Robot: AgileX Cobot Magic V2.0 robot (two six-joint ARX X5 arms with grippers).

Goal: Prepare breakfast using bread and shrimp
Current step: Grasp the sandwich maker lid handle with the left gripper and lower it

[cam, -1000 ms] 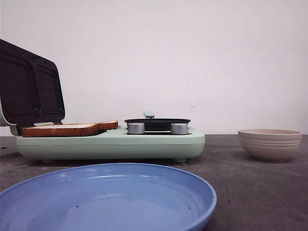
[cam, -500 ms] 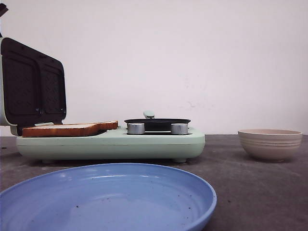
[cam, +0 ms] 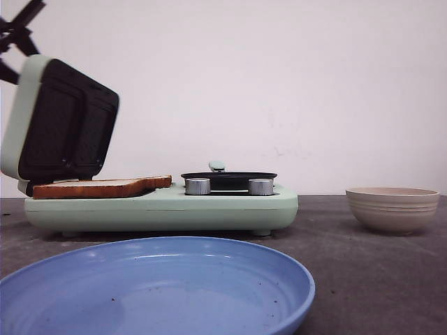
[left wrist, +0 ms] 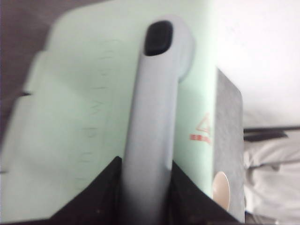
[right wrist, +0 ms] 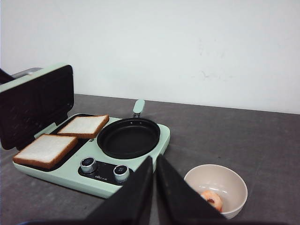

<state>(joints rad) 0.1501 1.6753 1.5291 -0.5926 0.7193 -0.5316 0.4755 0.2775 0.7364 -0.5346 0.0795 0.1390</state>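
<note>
Two slices of bread point(right wrist: 44, 150) point(right wrist: 86, 125) lie side by side on the dark lower plate of the mint-green breakfast maker point(right wrist: 140, 152); from the front they show edge-on point(cam: 98, 186). The hinged lid point(cam: 63, 122) stands tilted over them, partly lowered. My left gripper point(cam: 17, 31) is at the lid's top and is shut on the grey lid handle point(left wrist: 154, 108), with a black finger on each side of it point(left wrist: 146, 164). My right gripper point(right wrist: 154, 161) is shut and empty, held back from the maker and the beige bowl point(right wrist: 234, 187). One shrimp point(right wrist: 212, 199) lies in that bowl.
A black frying pan point(right wrist: 128, 137) sits on the maker's right half, with two silver knobs point(right wrist: 121, 171) in front of it. A large blue plate point(cam: 154, 286) lies nearest the front camera. The bowl point(cam: 391, 208) stands right of the maker. A white wall is behind.
The lid has swung from nearly upright forward over the bread. My left gripper has come into the front view at the top left, moving with the lid.
</note>
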